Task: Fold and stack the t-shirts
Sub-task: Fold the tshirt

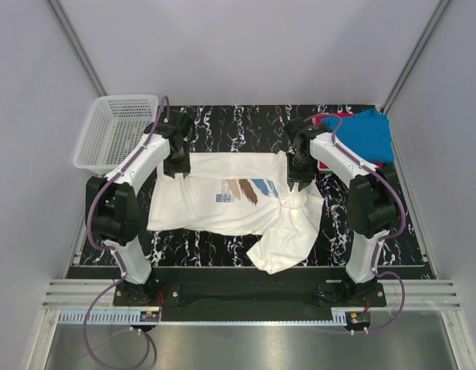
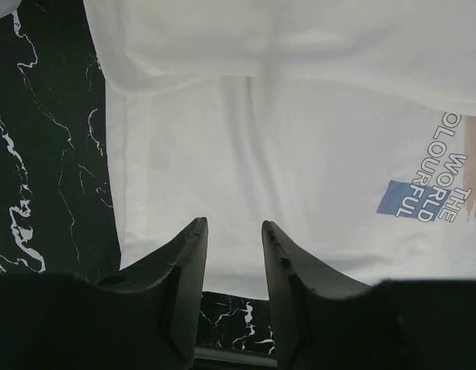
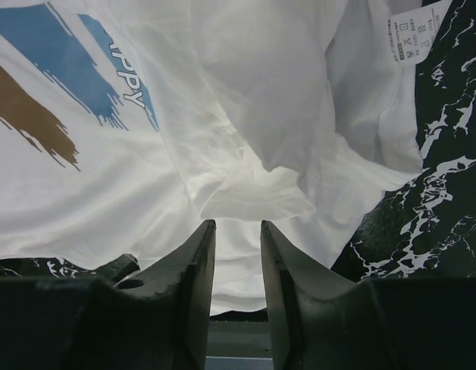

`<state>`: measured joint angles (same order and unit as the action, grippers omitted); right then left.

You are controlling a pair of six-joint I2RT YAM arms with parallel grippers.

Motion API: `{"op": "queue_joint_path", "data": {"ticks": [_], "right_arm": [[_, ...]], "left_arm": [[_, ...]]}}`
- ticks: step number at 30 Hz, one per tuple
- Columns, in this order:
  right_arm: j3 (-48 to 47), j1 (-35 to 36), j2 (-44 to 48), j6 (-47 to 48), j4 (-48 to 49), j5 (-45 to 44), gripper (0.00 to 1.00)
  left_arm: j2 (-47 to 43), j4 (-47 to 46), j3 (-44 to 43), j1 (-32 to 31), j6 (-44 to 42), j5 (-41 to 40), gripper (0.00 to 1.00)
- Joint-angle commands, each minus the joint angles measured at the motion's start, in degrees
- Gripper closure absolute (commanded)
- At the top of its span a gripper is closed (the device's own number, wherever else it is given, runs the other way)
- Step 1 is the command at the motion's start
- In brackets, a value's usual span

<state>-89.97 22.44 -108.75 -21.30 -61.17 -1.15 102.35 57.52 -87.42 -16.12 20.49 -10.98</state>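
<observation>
Left gripper [image 2: 234, 225]: jaws parted, nothing held, over white printed t-shirt [image 2: 284, 154] | right gripper [image 3: 238, 225]: jaws parted, nothing held, over the shirt's bunched folds

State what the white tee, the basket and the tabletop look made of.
White tee: soft matte cloth, likely cotton knit; it wrinkles and bunches.
Basket: white rigid plastic, seemingly; moulded mesh walls.
Tabletop: black, white-veined marble look; stone or print, unclear.

The large white printed cloth t-shirt [image 1: 222, 204] lies spread on the middle of the black marbled table [image 1: 245, 127], its right part bunched. The plain blue cloth t-shirt [image 1: 369, 135] lies at the far right corner, apart from it. The white plastic mesh basket [image 1: 91, 142] stands at the far left corner.
</observation>
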Motion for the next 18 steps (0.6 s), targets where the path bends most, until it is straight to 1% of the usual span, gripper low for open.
{"op": "queue_joint_path", "data": {"ticks": [1, 18], "right_arm": [[-1.43, -0.64, -2.34, 0.56, 1.49, -2.98, 0.62], [-7.76, -2.75, -8.14, 2.93, 2.19, -4.74, 0.62]], "left_arm": [[-0.04, -0.56, -1.18, -0.14, -0.8, 0.0, 0.61], [0.92, -0.56, -1.0, -0.14, -0.89, 0.17, 0.62]]}}
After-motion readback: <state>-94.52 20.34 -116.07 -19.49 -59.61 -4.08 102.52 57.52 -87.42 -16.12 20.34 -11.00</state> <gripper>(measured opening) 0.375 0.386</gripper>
